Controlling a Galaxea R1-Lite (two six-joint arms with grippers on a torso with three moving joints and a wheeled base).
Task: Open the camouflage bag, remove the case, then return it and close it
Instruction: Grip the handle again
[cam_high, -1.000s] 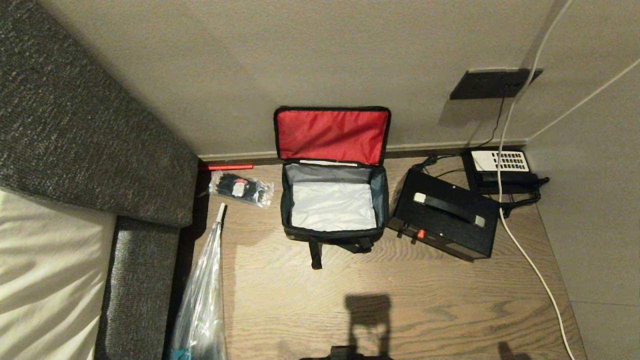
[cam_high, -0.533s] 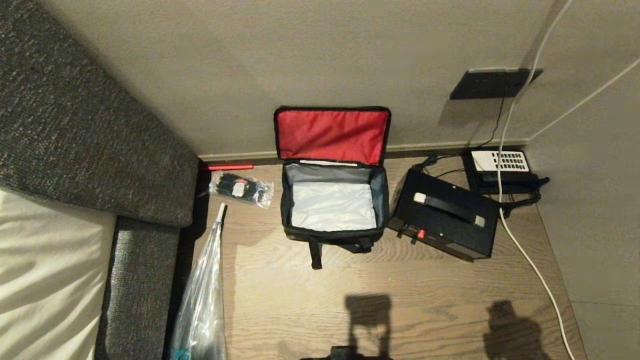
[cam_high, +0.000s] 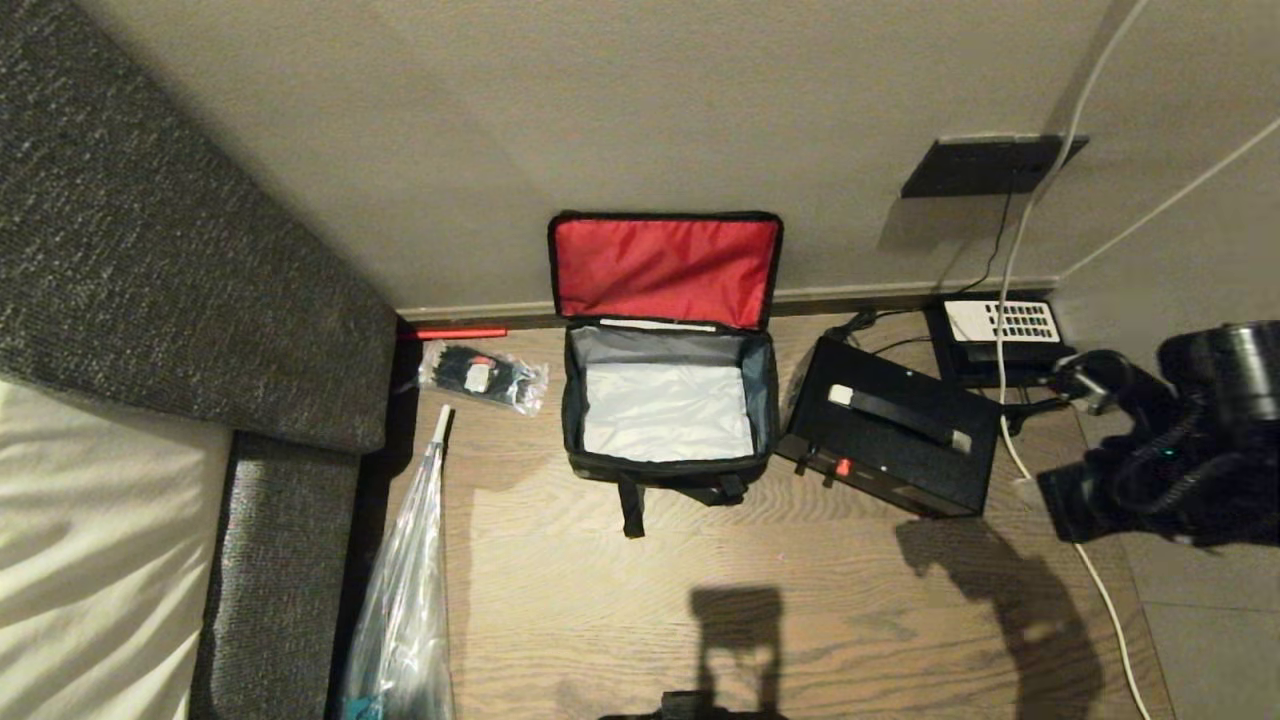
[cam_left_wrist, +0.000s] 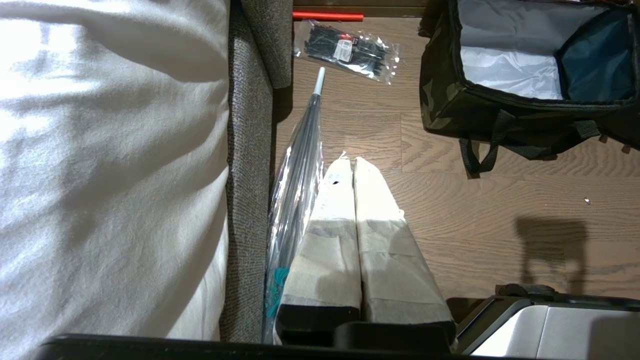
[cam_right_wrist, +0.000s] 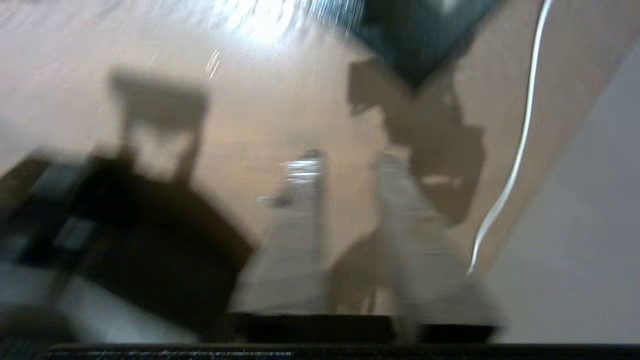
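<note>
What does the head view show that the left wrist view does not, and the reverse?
Only the head view shows the red lid lining, the case, the telephone and the right arm. Only the left wrist view shows the left claw, shut, above the floor. Both show the open camouflage bag and the packet of ties.

Open camouflage bag (cam_high: 665, 400) empty, case (cam_high: 888, 440) beside it.
</note>
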